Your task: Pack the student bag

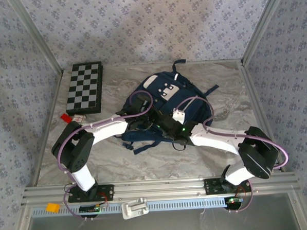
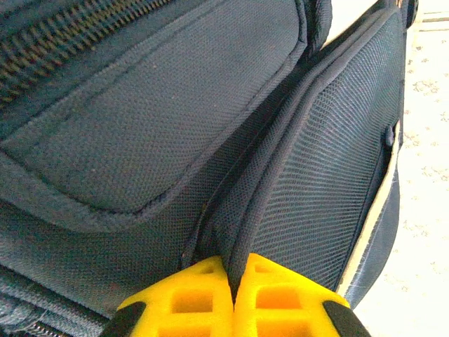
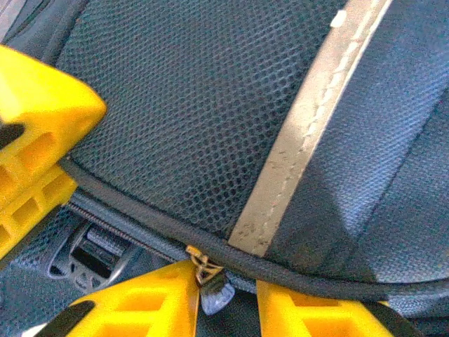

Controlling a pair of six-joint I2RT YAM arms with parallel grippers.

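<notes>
Navy student bag (image 1: 165, 94) lies mid desk (image 1: 146, 164) | left tool (image 2: 233, 295) pinching its mesh-pocket edge | right tool (image 3: 224, 309) spread astride zipper pull (image 3: 207, 270) | progress: seemingly early, zip looks closed, chessboard (image 1: 85, 86) lies outside, packing all left.

The student bag (image 1: 194, 106) is navy with white panels; the board (image 1: 84, 86) black-and-white checkered; the table (image 1: 229, 90) beige marbled.

The student bag (image 1: 163, 96) was pictured in matt navy woven cloth and mesh, its zip pull (image 3: 200, 269) dull metal, on a smooth marble-patterned table (image 1: 224, 90).
</notes>
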